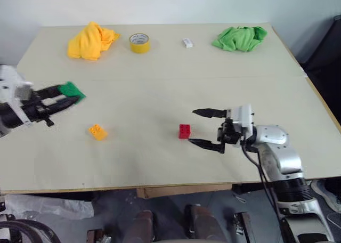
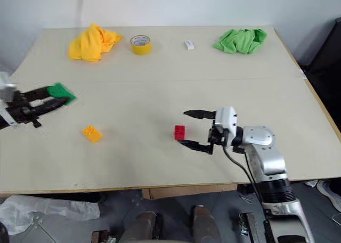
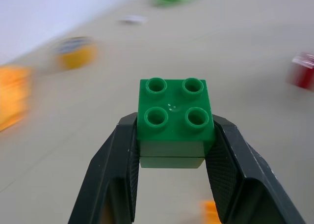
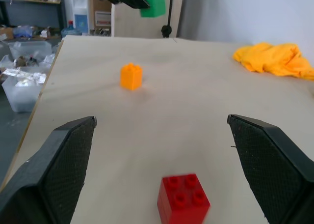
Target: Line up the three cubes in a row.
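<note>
Item 1, green cube [image 3: 175,117]: clamped between my L gripper [image 1: 68,95] fingers, held above the table [image 1: 160,88] at its left side; studs face the wrist cam, pads on two opposite flat sides. Item 2, red cube [image 1: 184,131]: on the table near centre-right, just off the tips of my R gripper [image 1: 206,128], whose jaws stand wide apart, empty, pointing left. Item 3, orange-yellow cube [image 1: 97,131]: on the table left of centre, well apart from red. Handling, my est.: hard plastic, light, rigid, smooth-sided so could slip or twist if pinched off-centre; I'd take each by opposite flat faces, mid-height, not by studs. Other stock at far edge: yellow tape roll [image 1: 139,42], yellow cloth [image 1: 91,40], green cloth [image 1: 240,38], small white block [image 1: 187,42].
</note>
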{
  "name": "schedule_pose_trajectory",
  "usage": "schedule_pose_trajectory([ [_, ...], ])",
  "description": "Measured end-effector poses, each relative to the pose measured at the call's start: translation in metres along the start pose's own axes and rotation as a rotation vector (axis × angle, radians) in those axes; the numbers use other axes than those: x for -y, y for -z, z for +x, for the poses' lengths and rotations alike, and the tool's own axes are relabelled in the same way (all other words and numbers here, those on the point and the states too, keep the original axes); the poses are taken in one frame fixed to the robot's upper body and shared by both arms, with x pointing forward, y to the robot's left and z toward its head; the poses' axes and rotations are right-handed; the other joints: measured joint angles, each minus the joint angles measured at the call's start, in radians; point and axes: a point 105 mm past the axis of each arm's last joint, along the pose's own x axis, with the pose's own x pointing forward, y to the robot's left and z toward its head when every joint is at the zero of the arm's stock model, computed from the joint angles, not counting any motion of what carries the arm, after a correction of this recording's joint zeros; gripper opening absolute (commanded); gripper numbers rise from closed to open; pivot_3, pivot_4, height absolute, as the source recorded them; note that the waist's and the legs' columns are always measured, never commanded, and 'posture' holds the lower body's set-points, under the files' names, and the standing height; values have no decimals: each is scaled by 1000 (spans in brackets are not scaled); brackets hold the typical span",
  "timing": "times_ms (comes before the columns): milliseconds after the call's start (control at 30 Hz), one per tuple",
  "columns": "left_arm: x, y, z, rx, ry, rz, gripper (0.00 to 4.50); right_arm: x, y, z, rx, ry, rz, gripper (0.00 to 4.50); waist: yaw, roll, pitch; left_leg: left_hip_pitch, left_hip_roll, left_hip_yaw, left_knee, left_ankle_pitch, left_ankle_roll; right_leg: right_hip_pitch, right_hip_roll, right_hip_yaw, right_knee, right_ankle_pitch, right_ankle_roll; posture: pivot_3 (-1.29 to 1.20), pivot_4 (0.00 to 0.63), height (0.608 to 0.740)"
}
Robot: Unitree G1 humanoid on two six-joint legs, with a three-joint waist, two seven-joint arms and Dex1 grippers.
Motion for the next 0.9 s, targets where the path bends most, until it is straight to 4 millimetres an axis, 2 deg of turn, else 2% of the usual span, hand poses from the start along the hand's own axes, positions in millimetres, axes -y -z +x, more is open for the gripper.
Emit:
schedule_pose_trajectory([
  [100,24,-5,44,-34,213,48,1494,13,-2,-20,-42,54,-18,4500,5,-1,0,0,0,1,1,1,0,0,1,0,1,0,0,0,150,740],
  [200,36,-4,88,-90,301,88,1494,13,5,-36,-100,56,-23,4500,5,-1,0,0,1,3,1,1,1,1,5,2,3,1,2,0,150,740],
  [333,65,15,127,-171,404,67,1494,9,13,-43,-116,76,-8,4500,-14,-2,0,0,3,7,0,1,1,-3,7,5,4,1,2,0,150,740],
  [400,73,27,134,-232,432,90,1494,9,13,-43,-115,91,-15,4500,-24,-2,0,0,4,7,0,1,0,-3,7,5,4,1,2,0,150,740],
  [533,69,44,146,-259,381,88,1494,1,13,-42,-104,104,-25,4500,-20,-2,1,0,5,6,4,2,-1,-3,7,5,8,1,2,0,150,740],
  [767,69,51,150,-244,396,91,1494,-2,11,-39,-97,124,-39,4500,-8,-3,1,-1,4,5,14,1,0,-2,6,5,9,1,2,0,150,740],
  [900,49,50,151,-230,330,84,1494,-3,12,-38,-88,131,-32,4500,4,-3,1,-1,4,5,15,1,0,-2,6,5,10,1,2,0,150,740],
])
